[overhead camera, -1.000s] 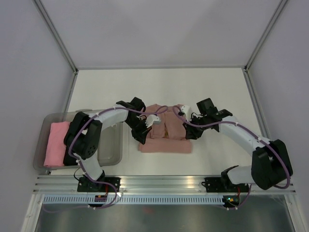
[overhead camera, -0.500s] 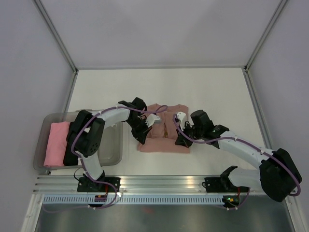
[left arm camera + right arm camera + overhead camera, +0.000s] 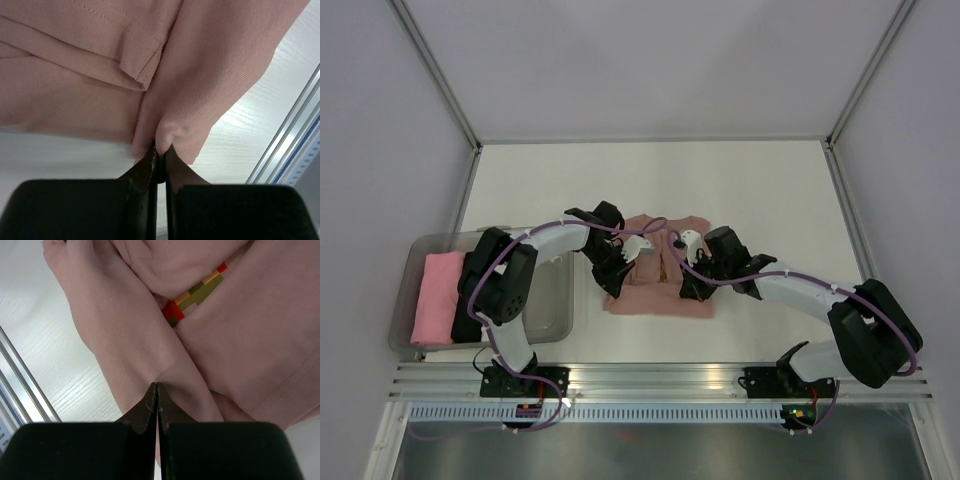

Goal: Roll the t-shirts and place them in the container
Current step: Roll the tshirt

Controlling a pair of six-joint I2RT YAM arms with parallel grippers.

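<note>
The pink t-shirt (image 3: 655, 292) lies folded in the middle of the table (image 3: 750, 190). My left gripper (image 3: 159, 152) pinches its left side. My right gripper (image 3: 157, 387) seems to pinch only a tiny bit, so that side may slip and roll crooked.

t-shirt (image 3: 75, 75) cropped along wrist views' upper edges, print (image 3: 192, 297) half buried in folds

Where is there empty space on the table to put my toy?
Bare: the white table's far half, between the dusty salmon-pink cloth t-shirt and the back wall, and its far right corner. Crowded: the middle, where left gripper and right gripper pinch the t-shirt, and the left, by the grey plastic bin.
</note>
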